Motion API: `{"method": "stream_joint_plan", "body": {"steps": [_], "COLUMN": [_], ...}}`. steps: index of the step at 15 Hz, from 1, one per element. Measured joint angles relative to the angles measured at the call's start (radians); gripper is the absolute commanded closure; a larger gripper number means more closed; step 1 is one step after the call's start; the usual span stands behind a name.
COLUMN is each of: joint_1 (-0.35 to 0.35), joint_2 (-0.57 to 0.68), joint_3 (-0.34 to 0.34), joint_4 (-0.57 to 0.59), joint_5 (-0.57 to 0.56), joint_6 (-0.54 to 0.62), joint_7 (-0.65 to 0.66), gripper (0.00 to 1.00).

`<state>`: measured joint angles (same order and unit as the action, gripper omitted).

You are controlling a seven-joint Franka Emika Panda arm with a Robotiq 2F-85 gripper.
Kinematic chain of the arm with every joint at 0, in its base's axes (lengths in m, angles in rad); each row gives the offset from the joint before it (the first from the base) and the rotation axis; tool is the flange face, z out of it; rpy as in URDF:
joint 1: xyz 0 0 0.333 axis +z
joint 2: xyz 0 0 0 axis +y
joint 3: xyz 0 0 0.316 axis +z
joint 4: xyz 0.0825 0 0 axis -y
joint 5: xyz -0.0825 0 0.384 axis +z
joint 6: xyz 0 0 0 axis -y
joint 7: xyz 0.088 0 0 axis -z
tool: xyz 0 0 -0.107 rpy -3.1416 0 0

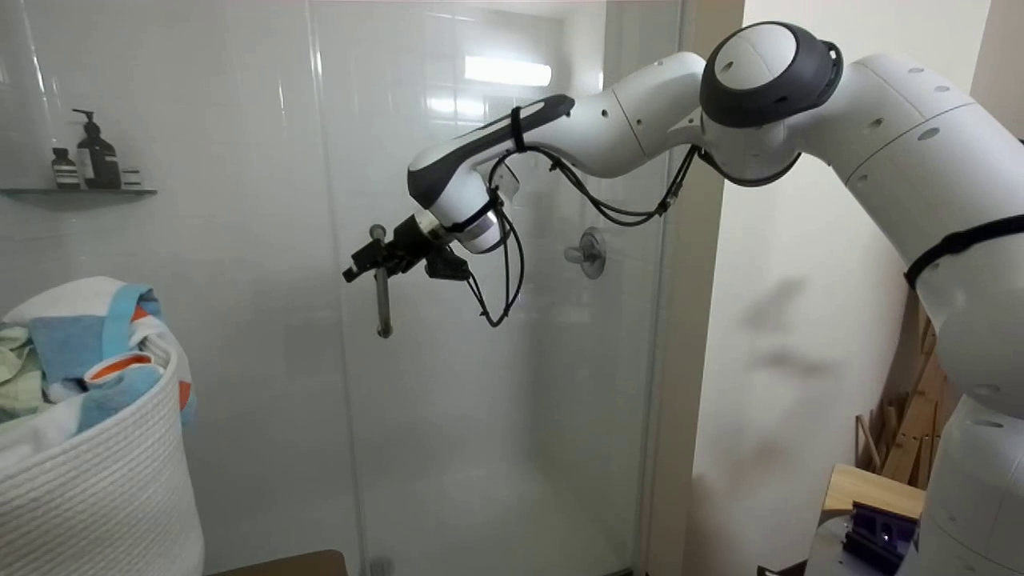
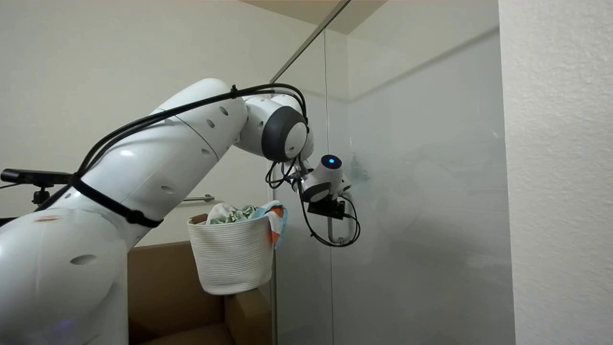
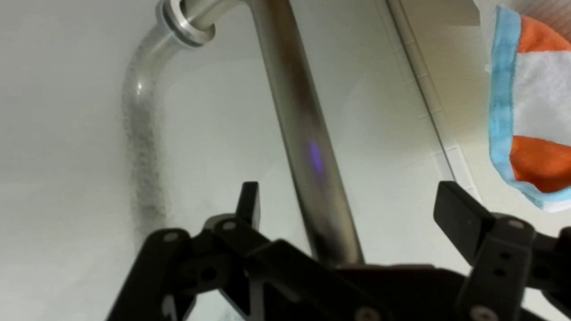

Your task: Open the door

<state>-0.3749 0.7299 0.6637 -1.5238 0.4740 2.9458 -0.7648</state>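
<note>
The clear glass door stands in line with the fixed glass panel and looks closed; it also shows in an exterior view. Its vertical silver bar handle is near the door's free edge. In the wrist view the bar runs down between my two spread fingers. My gripper is open around the bar, with a gap on each side. The bar's lower visible end meets the gripper's palm region; whether it touches cannot be told. In an exterior view my gripper crosses the upper part of the handle.
A white woven basket with towels stands beside the fixed glass panel. It rests on a brown sofa. Inside the shower are a corner shelf with bottles and a valve knob. A wall stands beside the door.
</note>
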Motion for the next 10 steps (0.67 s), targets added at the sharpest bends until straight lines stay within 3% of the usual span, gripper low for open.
{"method": "stream_joint_plan", "body": {"steps": [6,10], "joint_1": [-0.095,-0.135], "joint_2": [0.082,0.109], "joint_3": [0.146,0.203], "joint_4": [-0.002,-0.010], "joint_5": [-0.010,-0.025], "joint_6": [-0.030,-0.015], "joint_7": [-0.021,-0.043], "gripper": [0.00,0.00]}}
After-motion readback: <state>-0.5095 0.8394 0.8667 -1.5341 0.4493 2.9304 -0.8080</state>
